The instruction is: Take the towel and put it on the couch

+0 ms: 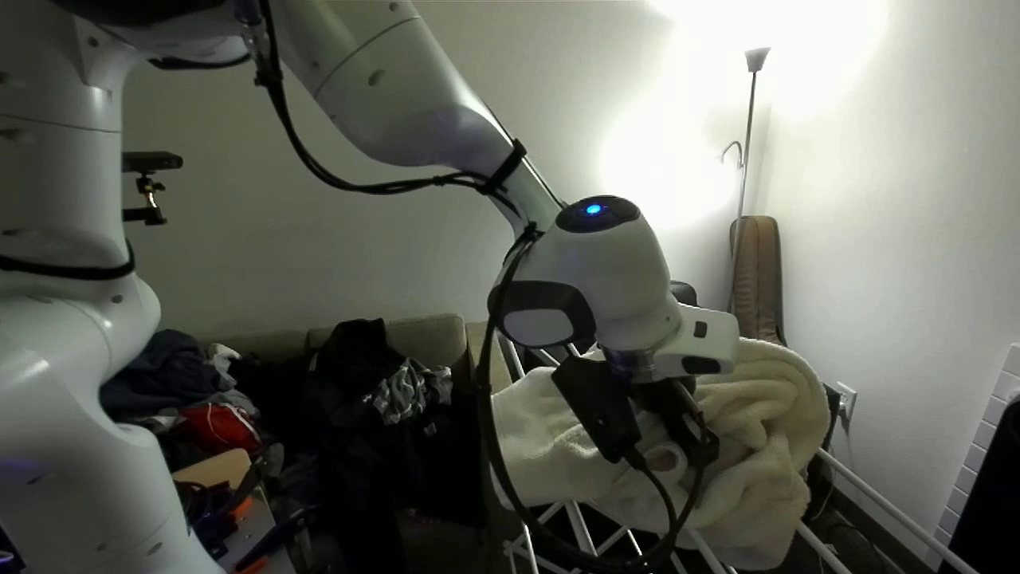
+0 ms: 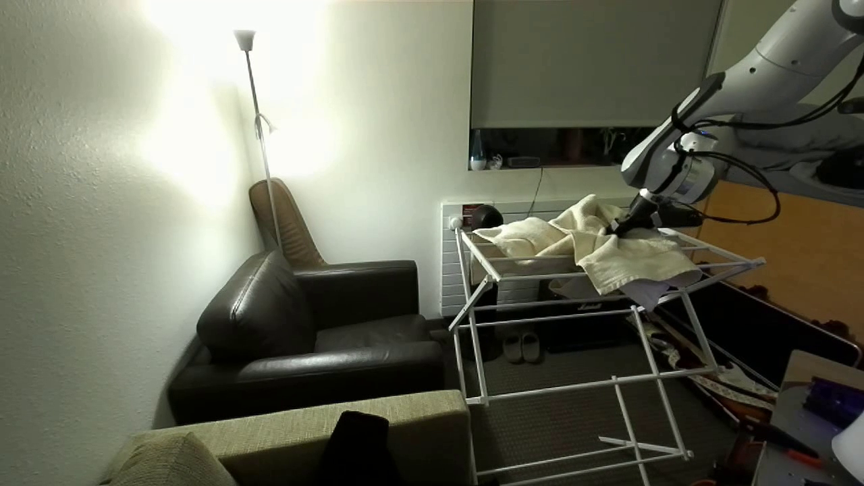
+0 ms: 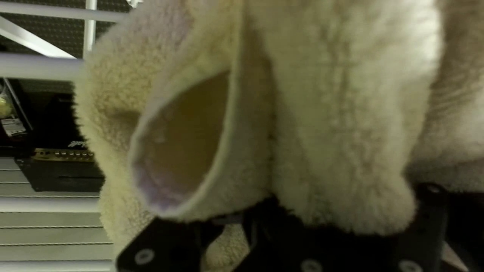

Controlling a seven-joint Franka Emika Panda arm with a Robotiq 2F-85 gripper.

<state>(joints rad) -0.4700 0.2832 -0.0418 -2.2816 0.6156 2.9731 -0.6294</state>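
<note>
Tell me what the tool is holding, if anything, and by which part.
Cannot be told: the tool reaches into bunched folds of the cream towel, and these hide whether it grips any.

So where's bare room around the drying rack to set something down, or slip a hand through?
The dark armchair seat, between its armrests, looks bare where visible. A hand could probably pass through the drying rack between its upper bars and lower rail. It's crowded on the rack's top, with towel and tool, and on the beige couch, heaped with clothes.
</note>
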